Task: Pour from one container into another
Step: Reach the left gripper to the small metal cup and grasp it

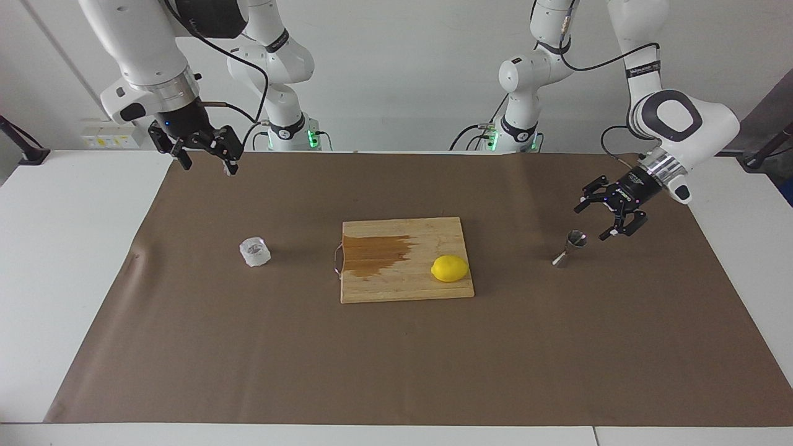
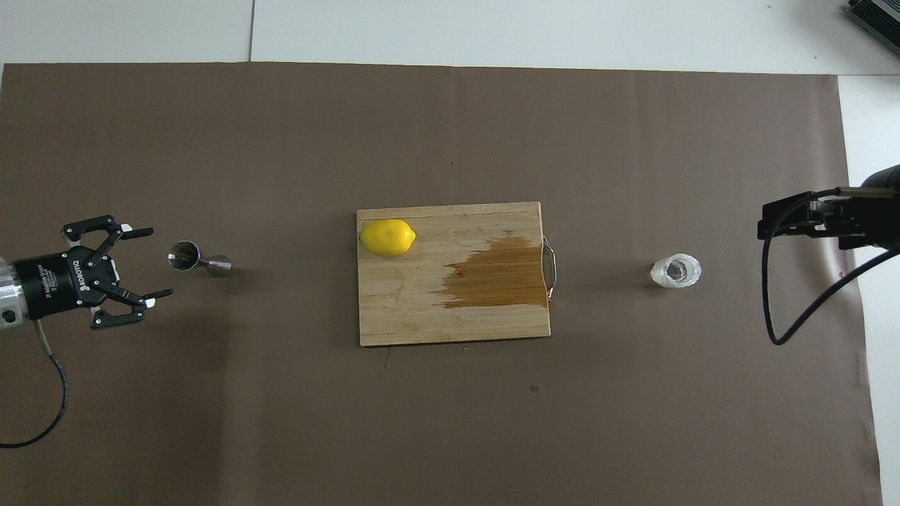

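The squat clear glass tumbler (image 1: 255, 251) (image 2: 675, 272) stands on the brown mat toward the right arm's end of the table. The steel hourglass jigger (image 1: 569, 249) (image 2: 200, 260) stands upright toward the left arm's end. My left gripper (image 1: 589, 223) (image 2: 156, 263) hangs low just beside the jigger, open. Its fingers point at the jigger and a small gap keeps them off it. My right gripper (image 1: 207, 163) (image 2: 794, 221) waits open, high over the tumbler's end of the mat, well apart from the tumbler and holding nothing.
A wooden cutting board (image 1: 396, 286) (image 2: 422, 316) lies mid-table between the two containers. It has a dark wet stain and a metal handle on its tumbler side. A yellow lemon (image 1: 450, 268) (image 2: 387, 237) sits on its jigger side. Brown mat (image 1: 396, 359) covers the table.
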Action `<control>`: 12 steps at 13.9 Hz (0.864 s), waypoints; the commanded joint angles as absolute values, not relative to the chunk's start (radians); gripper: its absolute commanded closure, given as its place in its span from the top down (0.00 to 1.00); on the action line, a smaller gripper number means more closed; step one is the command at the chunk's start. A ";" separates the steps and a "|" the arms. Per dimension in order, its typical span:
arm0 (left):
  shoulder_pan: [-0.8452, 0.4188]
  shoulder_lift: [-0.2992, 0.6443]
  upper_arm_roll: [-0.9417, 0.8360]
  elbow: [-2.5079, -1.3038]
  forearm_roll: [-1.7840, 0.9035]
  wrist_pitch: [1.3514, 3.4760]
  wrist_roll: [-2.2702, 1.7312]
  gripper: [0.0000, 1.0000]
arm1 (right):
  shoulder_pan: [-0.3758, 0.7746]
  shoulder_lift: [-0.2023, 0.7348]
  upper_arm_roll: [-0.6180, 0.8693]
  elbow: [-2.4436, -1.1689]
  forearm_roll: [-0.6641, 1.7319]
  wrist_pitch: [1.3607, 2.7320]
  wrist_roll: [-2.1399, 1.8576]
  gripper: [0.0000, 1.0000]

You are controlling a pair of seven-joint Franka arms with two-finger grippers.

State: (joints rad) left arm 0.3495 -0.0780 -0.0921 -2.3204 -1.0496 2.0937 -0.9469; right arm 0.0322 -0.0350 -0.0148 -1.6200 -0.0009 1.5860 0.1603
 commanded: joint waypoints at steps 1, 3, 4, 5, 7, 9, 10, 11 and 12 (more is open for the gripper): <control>0.379 -0.092 -0.101 -2.385 -1.187 2.137 -0.969 1.00 | 0.028 -0.049 -0.017 -1.631 0.002 1.577 0.137 1.00; 0.367 -0.042 -0.103 -2.381 -1.225 2.186 -0.968 1.00 | 0.026 -0.049 -0.017 -1.631 0.002 1.577 0.137 1.00; 0.364 -0.029 -0.103 -2.381 -1.259 2.195 -0.965 1.00 | 0.028 -0.049 -0.017 -1.631 0.002 1.577 0.137 1.00; 0.347 -0.019 -0.103 -2.381 -1.281 2.207 -0.963 1.00 | 0.026 -0.049 -0.017 -1.631 0.002 1.577 0.137 1.00; 0.322 -0.008 -0.103 -2.385 -1.308 2.233 -0.962 1.00 | 0.028 -0.049 -0.017 -1.631 0.002 1.577 0.137 1.00; 0.314 -0.006 -0.103 -2.385 -1.327 2.238 -0.962 1.00 | 0.028 -0.049 -0.017 -1.631 0.002 1.575 0.137 1.00; 0.305 -0.002 -0.103 -2.384 -1.327 2.249 -0.962 1.00 | 0.028 -0.049 -0.017 -1.631 0.002 1.575 0.137 1.00; 0.282 0.003 -0.103 -2.379 -1.344 2.267 -0.962 1.00 | 0.026 -0.049 -0.017 -1.631 0.002 1.575 0.137 1.00; 0.261 0.006 -0.103 -2.381 -1.368 2.287 -0.962 1.00 | 0.026 -0.049 -0.017 -1.631 0.002 1.575 0.137 1.00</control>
State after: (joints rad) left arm 0.3105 0.0014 -0.1080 -2.3778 -1.3229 2.2348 -0.9512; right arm 0.0322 -0.0350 -0.0148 -1.6200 -0.0009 1.5860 0.1603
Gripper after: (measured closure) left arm 0.000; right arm 0.000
